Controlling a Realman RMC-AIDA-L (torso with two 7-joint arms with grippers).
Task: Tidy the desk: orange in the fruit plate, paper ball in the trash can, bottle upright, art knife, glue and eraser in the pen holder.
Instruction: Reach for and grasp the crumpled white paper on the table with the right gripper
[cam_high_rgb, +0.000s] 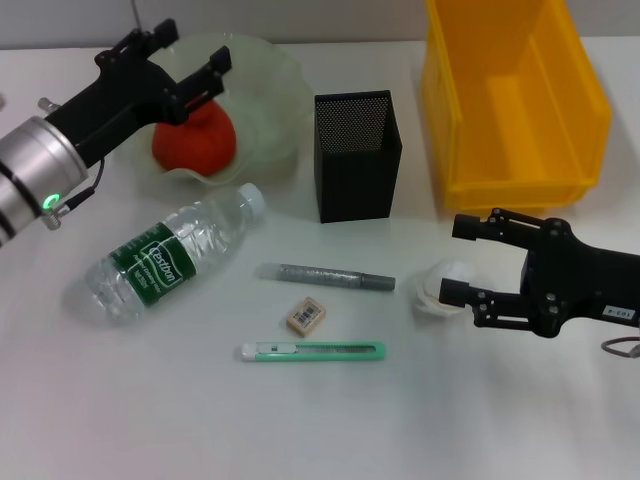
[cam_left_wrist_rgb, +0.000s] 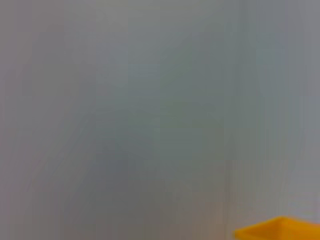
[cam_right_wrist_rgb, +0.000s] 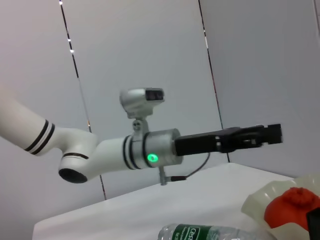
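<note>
Fingers of the left end effector (cam_high_rgb: 190, 75) stand spread and released above the orange (cam_high_rgb: 195, 140), which already sits in the fruit plate (cam_high_rgb: 270, 80). The right end effector (cam_high_rgb: 462, 262) is released too, its fingers well above the paper ball's level on the worktop (cam_high_rgb: 150, 400). Still to do: trash can (cam_high_rgb: 510, 100) is empty, bottle (cam_high_rgb: 170, 255) lies flat, glue (cam_high_rgb: 325, 276), eraser (cam_high_rgb: 305, 316) and art knife (cam_high_rgb: 312, 351) lie outside the pen holder (cam_high_rgb: 357, 155).

orange (cam_high_rgb: 195, 140) part-hidden, yellow bin (cam_high_rgb: 510, 100) top cropped
</note>
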